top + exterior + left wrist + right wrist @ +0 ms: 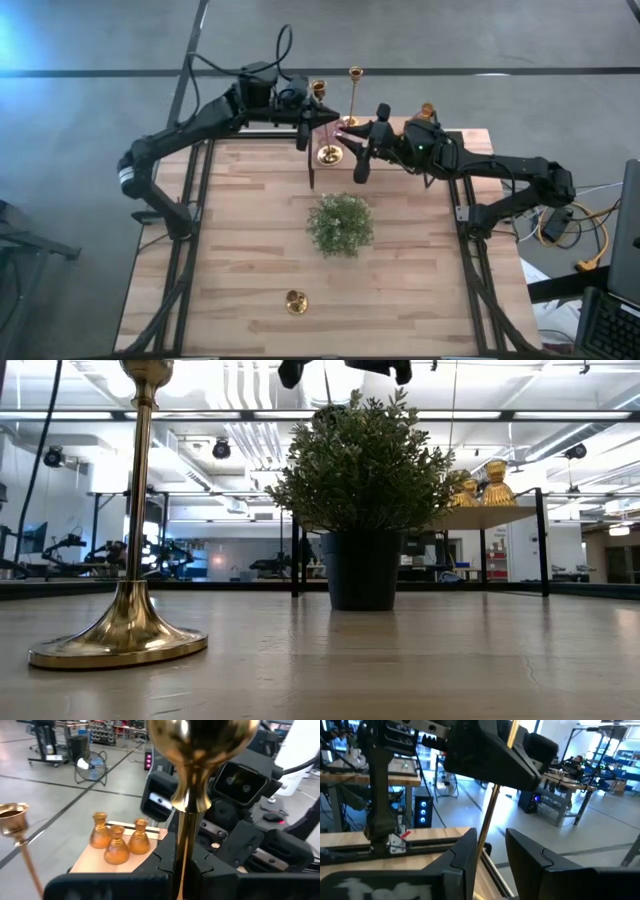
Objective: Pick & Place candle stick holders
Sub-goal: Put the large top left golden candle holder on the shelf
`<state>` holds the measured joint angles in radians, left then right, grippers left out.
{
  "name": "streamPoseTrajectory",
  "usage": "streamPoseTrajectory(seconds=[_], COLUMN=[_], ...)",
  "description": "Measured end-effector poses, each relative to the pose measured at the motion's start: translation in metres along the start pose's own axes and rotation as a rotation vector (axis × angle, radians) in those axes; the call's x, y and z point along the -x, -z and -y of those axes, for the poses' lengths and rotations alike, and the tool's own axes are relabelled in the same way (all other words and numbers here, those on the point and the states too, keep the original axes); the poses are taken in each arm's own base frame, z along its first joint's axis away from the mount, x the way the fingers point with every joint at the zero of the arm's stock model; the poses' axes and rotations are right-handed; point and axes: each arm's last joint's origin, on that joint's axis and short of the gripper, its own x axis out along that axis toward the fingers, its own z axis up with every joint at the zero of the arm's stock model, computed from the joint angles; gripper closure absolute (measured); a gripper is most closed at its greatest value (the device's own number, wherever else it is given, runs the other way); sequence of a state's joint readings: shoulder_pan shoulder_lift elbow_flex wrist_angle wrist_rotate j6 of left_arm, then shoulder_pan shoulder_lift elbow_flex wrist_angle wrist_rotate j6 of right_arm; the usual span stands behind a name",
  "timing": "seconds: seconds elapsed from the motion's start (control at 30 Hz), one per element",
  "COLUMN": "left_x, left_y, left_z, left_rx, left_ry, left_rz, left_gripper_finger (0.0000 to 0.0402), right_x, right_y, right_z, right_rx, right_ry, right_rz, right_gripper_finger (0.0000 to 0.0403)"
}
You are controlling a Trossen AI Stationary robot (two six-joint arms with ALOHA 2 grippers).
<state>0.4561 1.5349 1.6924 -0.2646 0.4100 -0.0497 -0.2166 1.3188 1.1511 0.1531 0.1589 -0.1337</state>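
Observation:
I see a tall brass candle stick holder (350, 95) held upright over the table's far edge, with my left gripper (182, 862) shut on its stem. Its cup (200, 750) rises above the fingers. My right gripper (492, 852) comes level from the right and is open. Its fingers stand on either side of the same stem (487, 820), which runs close along one finger; whether it touches, I cannot tell. A second brass holder (318, 90) stands at the far edge. A third (130, 610) stands on its round base near the front. Three amber glass holders (117, 840) sit on a wooden shelf (90, 862). My left gripper pinches the brass holder's thin stem (181, 840) between its two fingers, a little below the cup. The fingers come level from the table's left and lie across the stem. The holder stands upright in the hold; the plant hides its base (330, 155) in the low view.
A bushy green plant (340, 223) in a dark pot (362, 570) stands at mid-table, just in front of both grippers. The amber holders' shelf (450, 135) is at the far right corner. Bare wood lies to the left, right and front of the plant.

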Motion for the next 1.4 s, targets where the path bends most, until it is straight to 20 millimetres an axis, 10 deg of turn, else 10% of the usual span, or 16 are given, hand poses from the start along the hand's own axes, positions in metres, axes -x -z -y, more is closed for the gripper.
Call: streamPoseTrajectory(seconds=[0.57,1.07,1.4], left_x=[-0.005,-0.005,0.001], left_y=[0.001,0.005,0.001], left_z=[0.005,0.005,0.004], left_rx=[-0.038,-0.117,-0.158], left_ry=[0.062,0.056,-0.065], left_rz=[-0.006,-0.037,-0.032], left_gripper_finger=[0.0393,0.0392,0.0258], right_x=[-0.032,-0.043,-0.016], right_y=[-0.003,-0.008,-0.017], right_z=[-0.005,-0.007,0.001], right_rx=[-0.062,-0.027,0.016], right_ry=[-0.006,-0.002,0.121], right_rz=[-0.002,-0.045,-0.065], right_gripper_finger=[0.0305,0.0390,0.0393])
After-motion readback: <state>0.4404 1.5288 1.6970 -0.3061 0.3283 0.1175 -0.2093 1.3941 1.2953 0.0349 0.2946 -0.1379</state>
